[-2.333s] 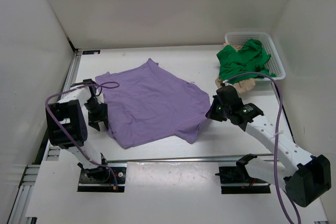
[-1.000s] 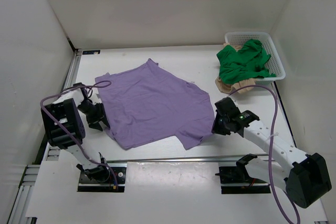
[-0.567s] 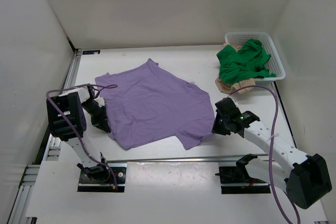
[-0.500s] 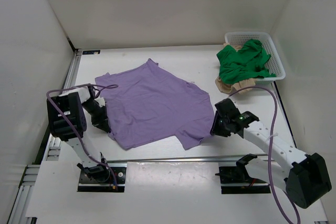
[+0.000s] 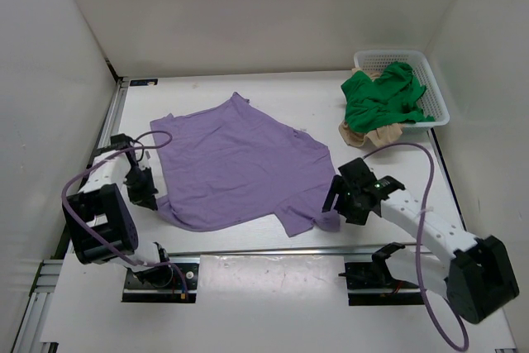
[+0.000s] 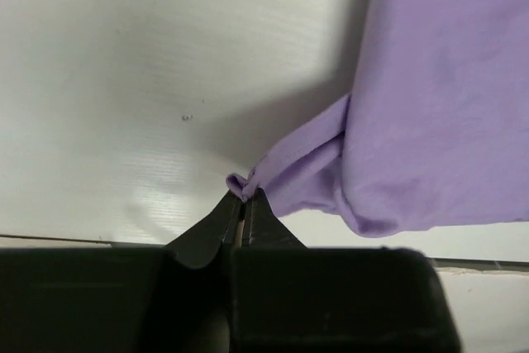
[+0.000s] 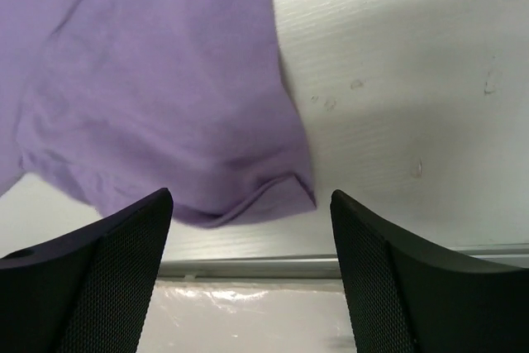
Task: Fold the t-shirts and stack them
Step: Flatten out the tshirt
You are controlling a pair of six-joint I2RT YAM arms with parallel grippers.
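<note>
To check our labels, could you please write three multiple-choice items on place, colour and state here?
1. The green t-shirt lies: A) over the rim of the white basket B) mid-table C) under the left arm
2. The spread-out t-shirt is: A) beige B) purple C) green
3. The jaws of the left gripper are: A) wide open B) shut on purple cloth C) unseen
1 A, it drapes over the rim; 2 B, lavender cloth covers mid-table; 3 B, the wrist view shows a pinched fold.

Top view: beige t-shirt mostly buried under green t-shirt — only strip shows. Left part of basket covered by green cloth. Right wrist view: lavender t-shirt cut off at top and left edges.
</note>
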